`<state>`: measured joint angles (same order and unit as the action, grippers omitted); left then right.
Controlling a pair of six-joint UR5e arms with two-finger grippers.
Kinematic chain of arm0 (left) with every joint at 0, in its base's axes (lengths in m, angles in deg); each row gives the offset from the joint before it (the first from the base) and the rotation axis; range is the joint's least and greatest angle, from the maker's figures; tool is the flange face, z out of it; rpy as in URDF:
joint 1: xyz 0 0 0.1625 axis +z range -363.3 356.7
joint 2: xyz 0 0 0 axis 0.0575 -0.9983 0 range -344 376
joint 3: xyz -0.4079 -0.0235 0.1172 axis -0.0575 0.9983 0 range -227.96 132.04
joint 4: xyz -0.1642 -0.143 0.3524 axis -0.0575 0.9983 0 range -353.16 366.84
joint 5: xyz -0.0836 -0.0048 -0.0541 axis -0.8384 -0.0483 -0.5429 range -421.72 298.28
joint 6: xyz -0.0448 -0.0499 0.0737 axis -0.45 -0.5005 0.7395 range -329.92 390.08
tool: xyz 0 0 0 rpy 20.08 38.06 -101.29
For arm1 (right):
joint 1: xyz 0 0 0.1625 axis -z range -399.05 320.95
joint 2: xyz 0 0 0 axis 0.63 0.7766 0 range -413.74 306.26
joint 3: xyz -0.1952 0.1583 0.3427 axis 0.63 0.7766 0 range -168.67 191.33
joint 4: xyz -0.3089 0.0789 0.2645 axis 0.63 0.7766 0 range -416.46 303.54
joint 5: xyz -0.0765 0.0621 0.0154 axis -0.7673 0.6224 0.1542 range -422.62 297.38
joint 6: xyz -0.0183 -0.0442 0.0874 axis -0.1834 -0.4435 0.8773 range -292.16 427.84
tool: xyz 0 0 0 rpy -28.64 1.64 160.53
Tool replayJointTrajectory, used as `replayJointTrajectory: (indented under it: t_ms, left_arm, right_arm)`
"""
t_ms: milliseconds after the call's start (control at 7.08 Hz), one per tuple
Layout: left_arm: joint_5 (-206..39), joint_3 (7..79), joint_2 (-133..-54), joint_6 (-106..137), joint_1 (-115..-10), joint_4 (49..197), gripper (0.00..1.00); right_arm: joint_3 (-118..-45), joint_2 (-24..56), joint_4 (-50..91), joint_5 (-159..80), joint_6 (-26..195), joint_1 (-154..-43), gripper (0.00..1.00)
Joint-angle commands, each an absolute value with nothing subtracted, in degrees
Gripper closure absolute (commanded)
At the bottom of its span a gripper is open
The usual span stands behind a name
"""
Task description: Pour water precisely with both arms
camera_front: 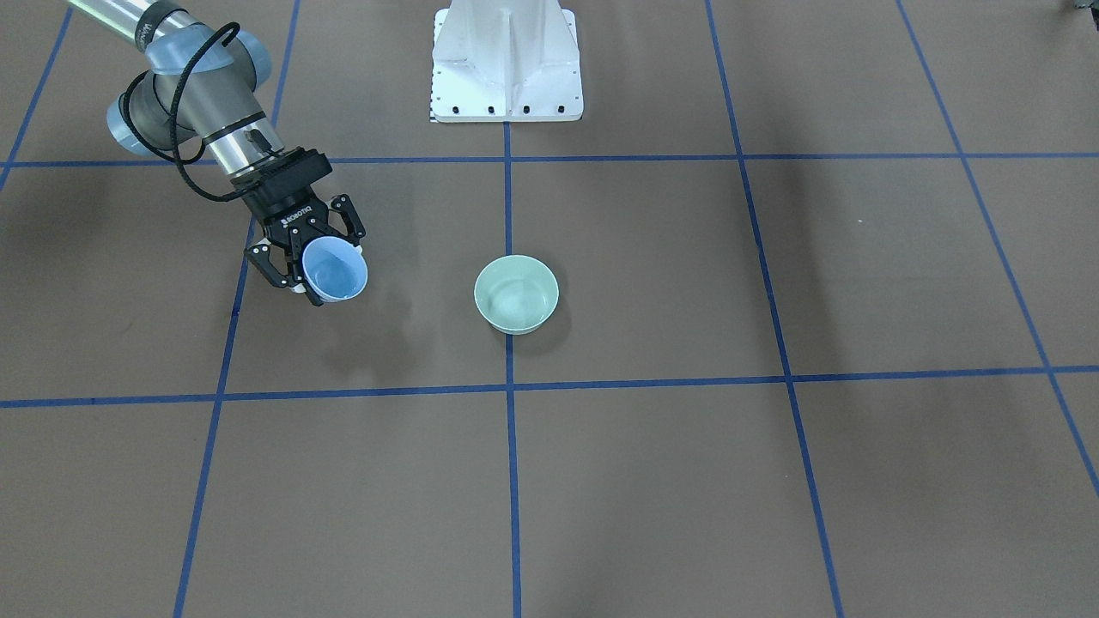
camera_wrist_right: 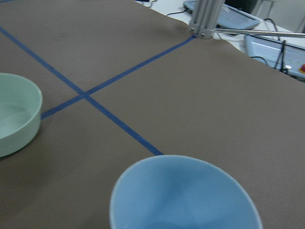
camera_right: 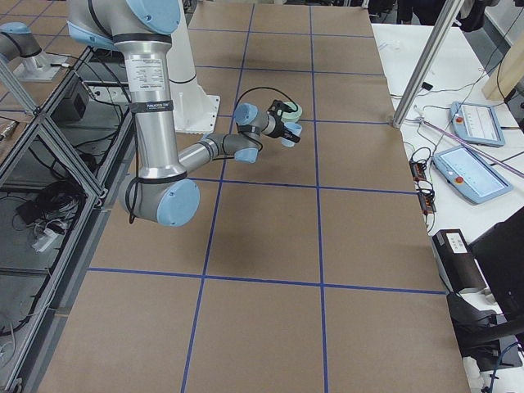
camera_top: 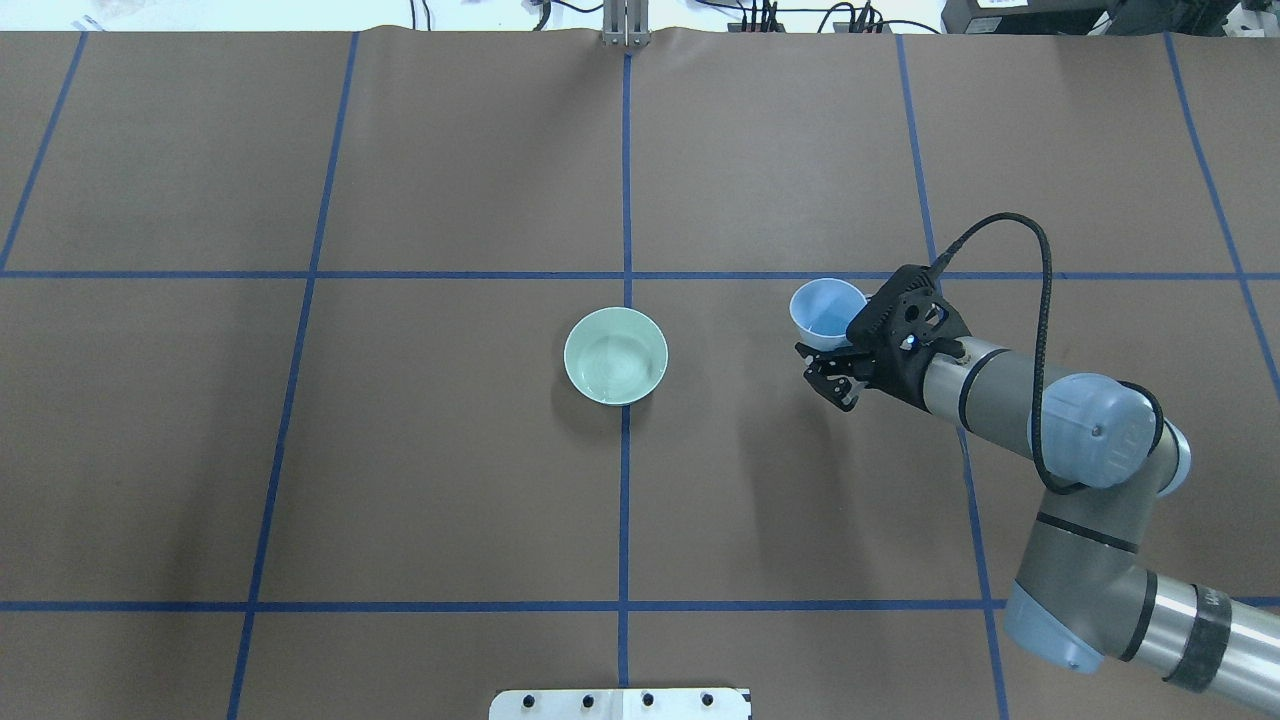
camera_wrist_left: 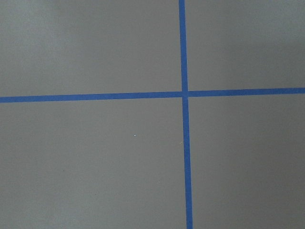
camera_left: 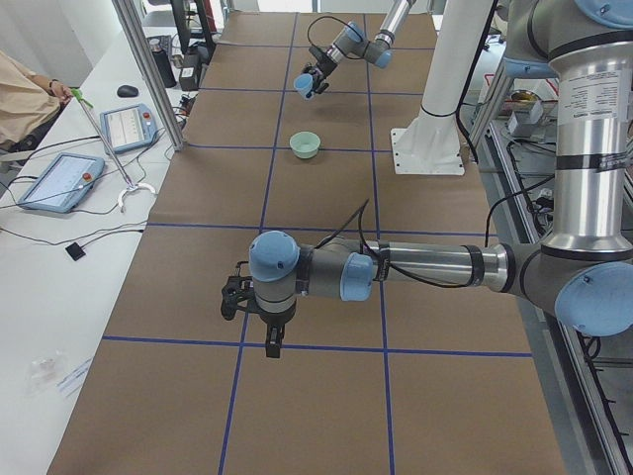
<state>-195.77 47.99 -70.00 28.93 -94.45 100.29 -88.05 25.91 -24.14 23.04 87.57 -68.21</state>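
1. Firstly, right gripper [camera_front: 311,257], upper left of the front-facing view: fingers clamped on the light blue cup [camera_front: 336,270], held off the table [camera_front: 687,481].
2. White "ROBOTIQ" lettering reads on that gripper's black body.
3. Water [camera_top: 618,362]: none seen inside the pale green bowl [camera_top: 570,356], frame centre, well apart from the cup.
4. Left gripper [camera_left: 272,344]: lower middle of the left side view only, pointing down; wide open.

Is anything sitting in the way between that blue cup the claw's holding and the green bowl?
Nothing visible does. The right claw holds the light blue cup off to one side of the green bowl. Only bare brown table with blue tape lines lies between them.
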Motion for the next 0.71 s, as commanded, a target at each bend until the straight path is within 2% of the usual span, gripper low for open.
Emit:
replayJointTrajectory:
  t_ms: [0,565]
  left_arm:
    - [-195.84,47.84,-69.96,28.93,-94.44,100.36,0.00]
    - [-195.84,46.53,-69.96,29.02,-94.44,100.44,0.00]
  right_arm:
    - [-83.79,20.73,-23.94,36.29,84.54,-71.20,1.00]
    - [-82.97,11.40,-2.98,39.51,86.72,-70.78,1.00]
